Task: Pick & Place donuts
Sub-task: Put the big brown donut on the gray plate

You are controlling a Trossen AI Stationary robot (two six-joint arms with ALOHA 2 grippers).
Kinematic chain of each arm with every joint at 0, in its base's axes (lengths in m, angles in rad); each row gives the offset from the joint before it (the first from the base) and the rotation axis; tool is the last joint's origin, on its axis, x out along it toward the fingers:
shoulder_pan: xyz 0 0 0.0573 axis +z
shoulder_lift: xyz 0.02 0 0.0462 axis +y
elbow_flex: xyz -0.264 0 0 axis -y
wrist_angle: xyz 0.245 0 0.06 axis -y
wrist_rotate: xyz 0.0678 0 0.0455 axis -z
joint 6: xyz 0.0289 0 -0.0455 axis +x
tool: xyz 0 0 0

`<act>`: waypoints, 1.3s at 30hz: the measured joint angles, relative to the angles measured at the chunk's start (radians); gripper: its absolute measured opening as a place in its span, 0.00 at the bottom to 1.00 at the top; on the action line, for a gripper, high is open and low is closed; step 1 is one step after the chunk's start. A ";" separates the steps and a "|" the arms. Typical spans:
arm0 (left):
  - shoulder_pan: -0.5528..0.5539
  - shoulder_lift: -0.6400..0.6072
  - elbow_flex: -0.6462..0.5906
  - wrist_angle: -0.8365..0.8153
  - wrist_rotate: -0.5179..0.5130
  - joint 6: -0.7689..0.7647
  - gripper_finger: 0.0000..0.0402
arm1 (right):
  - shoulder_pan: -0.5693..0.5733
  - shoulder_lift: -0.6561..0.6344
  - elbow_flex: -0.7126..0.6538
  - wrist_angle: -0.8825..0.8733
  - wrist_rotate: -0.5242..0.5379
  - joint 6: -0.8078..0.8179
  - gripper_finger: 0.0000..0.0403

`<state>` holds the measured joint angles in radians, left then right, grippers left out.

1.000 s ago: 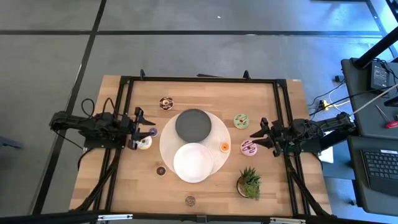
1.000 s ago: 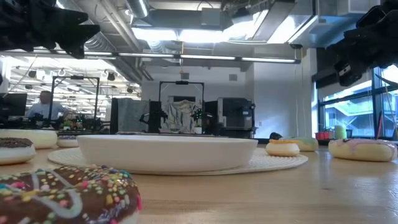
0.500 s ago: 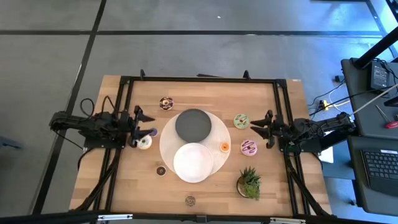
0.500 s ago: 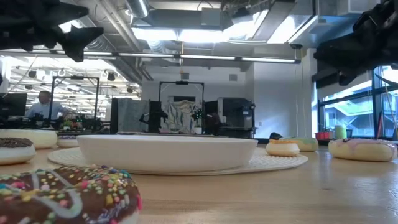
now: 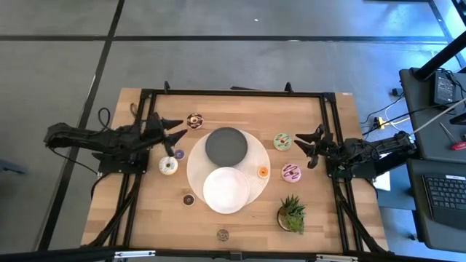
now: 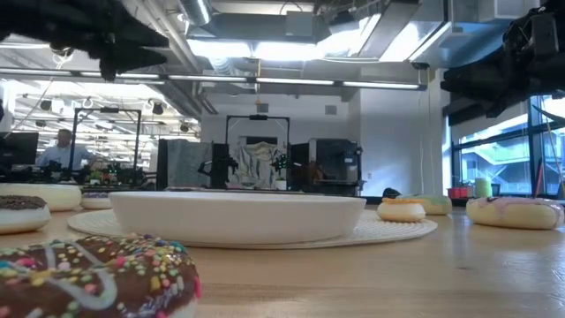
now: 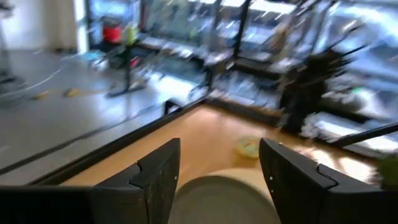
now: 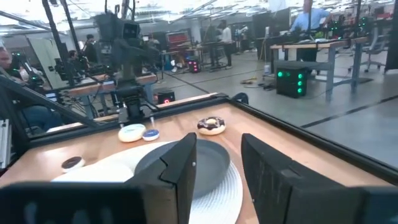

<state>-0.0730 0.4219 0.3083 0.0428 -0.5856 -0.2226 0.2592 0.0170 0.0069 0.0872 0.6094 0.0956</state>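
Both grippers are open and touch nothing. My left gripper (image 5: pixel 173 136) (image 7: pixel 217 180) hovers above the table's left side, between the brown iced donut (image 5: pixel 194 121) and the purple mini (image 5: pixel 179 154) with the white donut (image 5: pixel 169 166). My right gripper (image 5: pixel 309 143) (image 8: pixel 217 168) hovers right of the green donut (image 5: pixel 282 141), far of the pink one (image 5: pixel 292 172). The orange mini (image 5: pixel 263 172) lies on the round mat's edge. A dark brown mini (image 5: pixel 188 199) and a sprinkled brown donut (image 6: pixel 88 274) lie flat nearer the near edge.
A dark grey plate (image 5: pixel 226 145) and a white plate (image 5: pixel 226 189) sit on a round white mat (image 5: pixel 251 191) in the table's middle. A spiky potted plant (image 5: pixel 291 215) stands near the right near corner. Black frame rails (image 5: pixel 233 93) border the table. People work at desks beyond.
My left gripper has risen and swung from over the white and purple donuts toward the far edge, turning to point at the far right. My right gripper has moved from beside the pink donut toward the far edge, level with the green one. No donut has moved.
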 joint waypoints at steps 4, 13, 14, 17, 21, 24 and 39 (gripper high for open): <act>0.102 0.193 0.167 -0.178 0.045 -0.039 0.52 | 0.000 0.000 0.000 0.000 0.000 -0.012 0.32; 0.375 0.590 0.386 -0.458 0.274 -0.150 0.52 | 0.000 0.000 0.000 -0.001 0.000 -0.020 0.32; 0.398 0.627 0.389 -0.459 0.285 -0.150 0.52 | 0.000 0.000 0.000 -0.001 0.000 -0.021 0.32; 0.458 0.736 0.390 -0.457 0.298 -0.130 0.52 | 0.000 0.000 0.000 -0.002 0.000 -0.022 0.32; 0.509 0.857 0.390 -0.447 0.307 -0.120 0.52 | 0.000 0.000 0.000 -0.003 0.000 -0.024 0.32; 0.531 0.926 0.390 -0.411 0.360 -0.123 0.52 | 0.000 0.000 0.000 -0.004 0.000 -0.029 0.32; 0.597 1.138 0.390 -0.243 0.335 -0.116 0.46 | 0.000 0.000 0.000 -0.004 0.000 -0.052 0.32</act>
<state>0.5243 1.5600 0.6987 -0.2005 -0.2508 -0.3382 0.2592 0.0170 0.0070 0.0830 0.6094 0.0433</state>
